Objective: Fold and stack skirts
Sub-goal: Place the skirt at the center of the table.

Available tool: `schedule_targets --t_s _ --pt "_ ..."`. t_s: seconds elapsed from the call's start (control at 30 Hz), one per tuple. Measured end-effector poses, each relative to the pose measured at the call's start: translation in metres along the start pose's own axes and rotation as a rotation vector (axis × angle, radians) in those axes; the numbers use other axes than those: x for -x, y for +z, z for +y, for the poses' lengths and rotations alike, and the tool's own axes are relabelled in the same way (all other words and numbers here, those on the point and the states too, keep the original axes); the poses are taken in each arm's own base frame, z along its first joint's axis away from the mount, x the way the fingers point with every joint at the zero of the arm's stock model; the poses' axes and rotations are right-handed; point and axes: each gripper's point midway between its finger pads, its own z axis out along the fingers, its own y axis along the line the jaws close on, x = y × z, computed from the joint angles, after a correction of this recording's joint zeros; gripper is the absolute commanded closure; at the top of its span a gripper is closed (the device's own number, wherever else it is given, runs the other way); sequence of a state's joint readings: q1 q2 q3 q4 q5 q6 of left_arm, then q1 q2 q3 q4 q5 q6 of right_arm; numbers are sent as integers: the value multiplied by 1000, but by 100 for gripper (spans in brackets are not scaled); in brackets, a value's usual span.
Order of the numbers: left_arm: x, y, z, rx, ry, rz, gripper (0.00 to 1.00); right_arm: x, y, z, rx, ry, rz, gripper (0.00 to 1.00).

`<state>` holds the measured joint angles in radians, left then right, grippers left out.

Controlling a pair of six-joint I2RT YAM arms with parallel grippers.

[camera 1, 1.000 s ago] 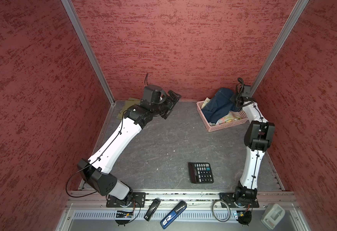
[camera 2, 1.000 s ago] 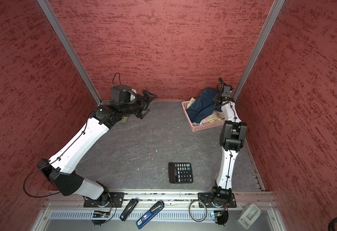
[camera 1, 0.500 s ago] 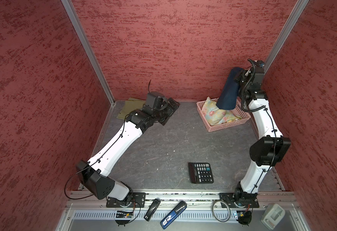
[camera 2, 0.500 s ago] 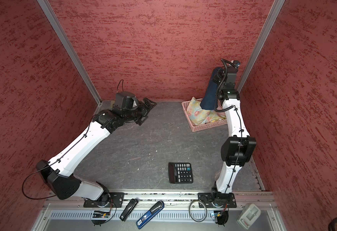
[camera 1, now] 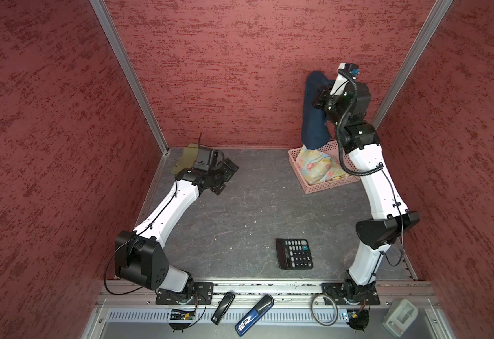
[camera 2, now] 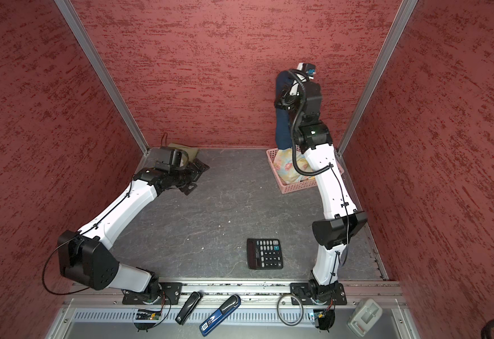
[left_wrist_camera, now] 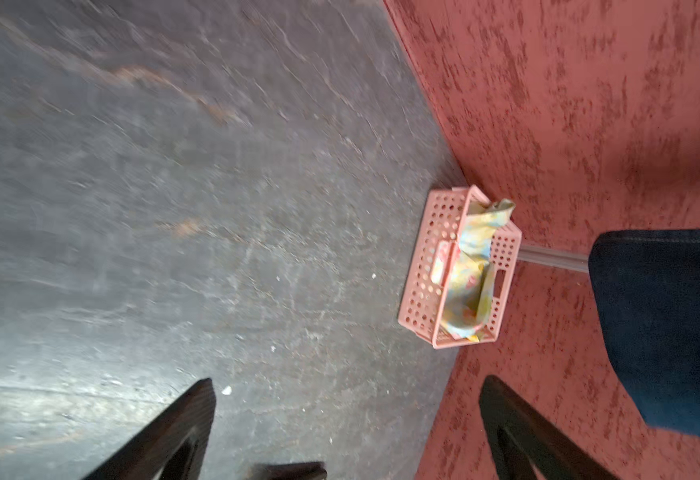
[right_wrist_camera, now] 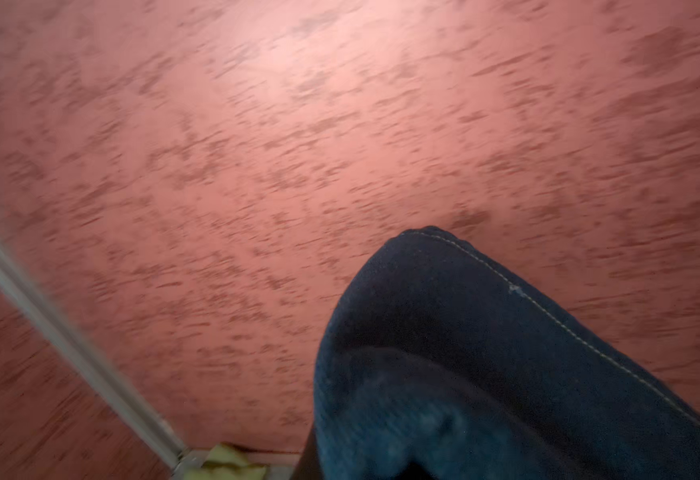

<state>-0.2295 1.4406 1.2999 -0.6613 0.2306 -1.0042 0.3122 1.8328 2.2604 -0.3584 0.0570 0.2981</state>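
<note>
Red textured walls (camera 1: pixel 240 73) on three sides; dark grey slate-look tabletop (camera 1: pixel 240 211). One calculator (camera 1: pixel 294 254) near-right of centre, well apart from the work.

- R gripper (camera 1: pixel 319 98): up high at far right, jaws pinched closed on a bunch of the denim skirt (camera 1: pixel 313 126). Fingertips buried in cloth; right wrist view gives mostly red wall, w/ dark blue fabric and pale seam stitching at lower right. Skirt hangs long & limp below the grip, above the pink perforated basket (camera 1: pixel 322 187). Left wrist view shows a gap betw. hem and basket rim, so prob. clear of it.
- floral skirt (camera 1: pixel 316 168): crumpled inside the basket, a bit poking over the rim.
- olive-green skirt (camera 1: pixel 185 155): flat on the tabletop, far-left corner, partly hidden by L arm. Looks folded; can't confirm.
- L gripper (camera 1: pixel 225 178): jaws spread wide, holding nothing, well above the tabletop just beside the olive-green skirt, pointing toward the basket side.

Step, my read: pick-out of the denim skirt from the basket; its folding not begun.

Next move calls for: carry it to open centre of the tabletop and lay it flat, L gripper taking a free edge so both can spread it.

Risk: one-point grip on bunched cloth, so it may land in a heap & need re-gripping at the waistband corners.
</note>
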Motion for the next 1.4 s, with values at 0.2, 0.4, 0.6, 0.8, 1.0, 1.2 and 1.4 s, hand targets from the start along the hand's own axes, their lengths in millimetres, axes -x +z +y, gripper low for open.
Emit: schedule_targets --t_s 0.2,0.4,0.6,0.8,1.0,1.2,1.4 --pt "61 -77 16 -71 -9 -208 0 -103 -15 53 116 4 206 100" --pt "70 -102 16 -103 45 -263 0 -273 -30 11 37 -4 497 96" --pt "67 -72 39 -16 79 -214 0 -392 -83 -48 -96 -24 761 26" --pt "60 -39 24 101 263 -203 0 -333 -80 -46 -104 -31 625 13" --pt "39 28 -11 194 492 -129 0 -264 -56 -62 -128 48 458 16" --pt "-10 105 -3 291 694 28 4 -278 -62 -88 -187 73 517 16" --pt "-48 132 32 304 742 181 11 -302 -66 -99 -191 48 625 16"
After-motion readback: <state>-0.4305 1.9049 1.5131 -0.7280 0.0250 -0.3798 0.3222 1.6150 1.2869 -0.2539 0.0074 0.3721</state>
